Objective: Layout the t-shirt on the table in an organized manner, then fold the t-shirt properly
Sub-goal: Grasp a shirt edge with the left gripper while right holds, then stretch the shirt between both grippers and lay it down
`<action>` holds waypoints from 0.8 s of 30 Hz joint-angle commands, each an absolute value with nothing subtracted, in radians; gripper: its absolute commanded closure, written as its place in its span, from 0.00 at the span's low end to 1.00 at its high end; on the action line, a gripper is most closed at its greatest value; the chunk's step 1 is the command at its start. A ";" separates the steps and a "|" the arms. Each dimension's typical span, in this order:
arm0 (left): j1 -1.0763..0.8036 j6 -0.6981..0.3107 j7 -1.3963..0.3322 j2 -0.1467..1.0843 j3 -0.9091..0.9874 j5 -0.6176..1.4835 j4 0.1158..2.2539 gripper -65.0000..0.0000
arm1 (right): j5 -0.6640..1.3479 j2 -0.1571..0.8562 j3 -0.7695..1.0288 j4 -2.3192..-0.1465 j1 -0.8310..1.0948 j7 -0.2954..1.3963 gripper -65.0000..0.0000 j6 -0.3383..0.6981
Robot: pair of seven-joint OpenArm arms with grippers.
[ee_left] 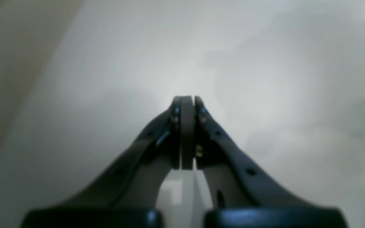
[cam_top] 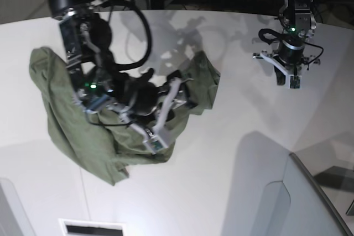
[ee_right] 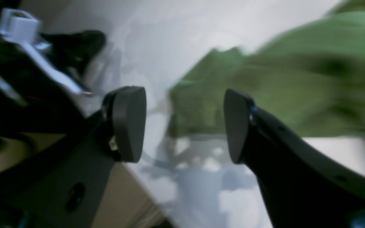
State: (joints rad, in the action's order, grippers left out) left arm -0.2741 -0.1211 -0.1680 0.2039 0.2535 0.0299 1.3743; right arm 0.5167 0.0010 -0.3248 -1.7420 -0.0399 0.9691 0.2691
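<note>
in our left wrist view the left claw (ee_left: 188,133) is pressed shut on nothing over bare white table (ee_left: 265,63), no shirt in sight. in our right wrist view the right claw (ee_right: 185,126) gapes wide and empty, the t-shirt (ee_right: 265,88) a green blur just beyond its tips, contact hard to judge. from the base view we see the shirt crumpled at the table's left, long axis running upper left to lower right, the right arm over it and far nearer, hiding its middle.
</note>
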 commanded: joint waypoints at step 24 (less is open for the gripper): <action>-0.087 -0.117 -0.136 0.214 -0.367 0.255 1.237 1.00 | 0.526 0.286 0.076 -1.374 0.147 0.565 0.98 0.079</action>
